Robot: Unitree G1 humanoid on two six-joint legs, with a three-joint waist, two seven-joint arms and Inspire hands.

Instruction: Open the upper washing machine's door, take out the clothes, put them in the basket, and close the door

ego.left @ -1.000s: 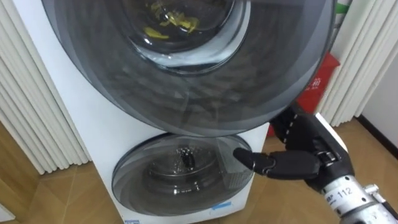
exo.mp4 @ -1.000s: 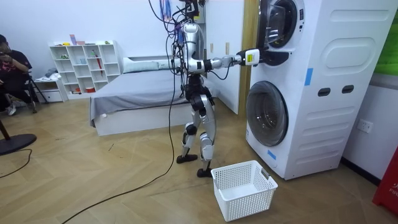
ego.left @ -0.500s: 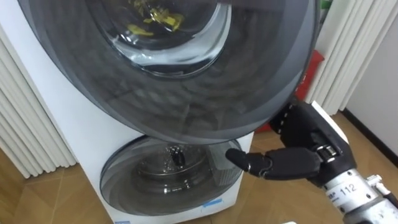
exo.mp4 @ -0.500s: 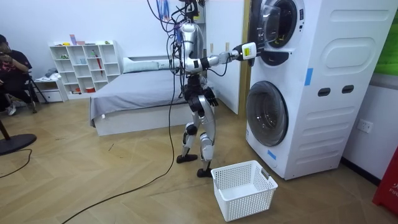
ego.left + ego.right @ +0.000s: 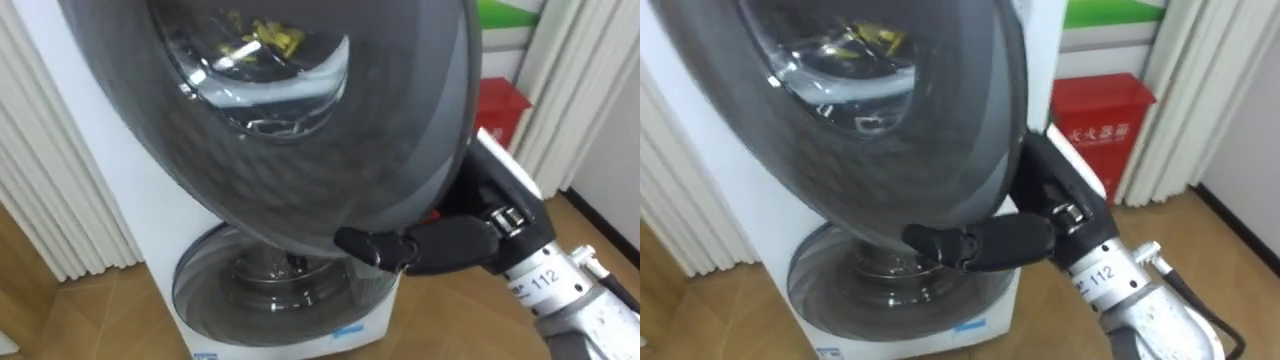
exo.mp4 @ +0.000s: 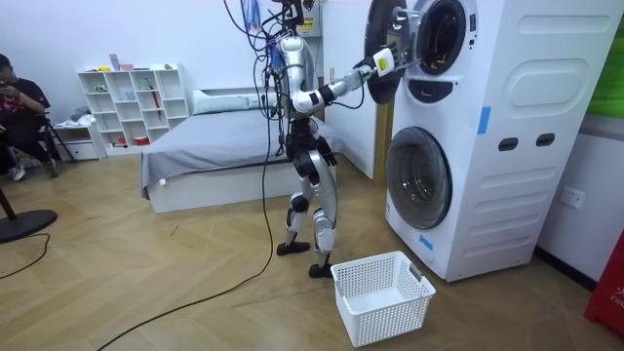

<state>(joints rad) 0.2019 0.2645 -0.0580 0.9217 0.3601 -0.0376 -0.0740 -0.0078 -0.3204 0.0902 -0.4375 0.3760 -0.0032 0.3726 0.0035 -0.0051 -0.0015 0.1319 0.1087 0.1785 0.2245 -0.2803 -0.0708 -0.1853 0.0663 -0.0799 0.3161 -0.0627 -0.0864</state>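
Head stereo pair: both eyes close up against the upper large round smoky-grey glass door [image 5: 300, 130], looking forward and down past it to the lower round glass door [image 5: 275, 290] of the white stacked washing machine [image 5: 105, 180]. Right eye sits slightly rightward. Room camera: well off, side-on to the robot, facing the stack. Shared: upper door, black right hand [image 5: 450, 243] at its rim.

right hand [image 5: 455, 243]: glossy black | wrist behind right hand: silver-white cuff, printed number label | torso: silver-grey | legs: silver, black joints | cables: dark bundle
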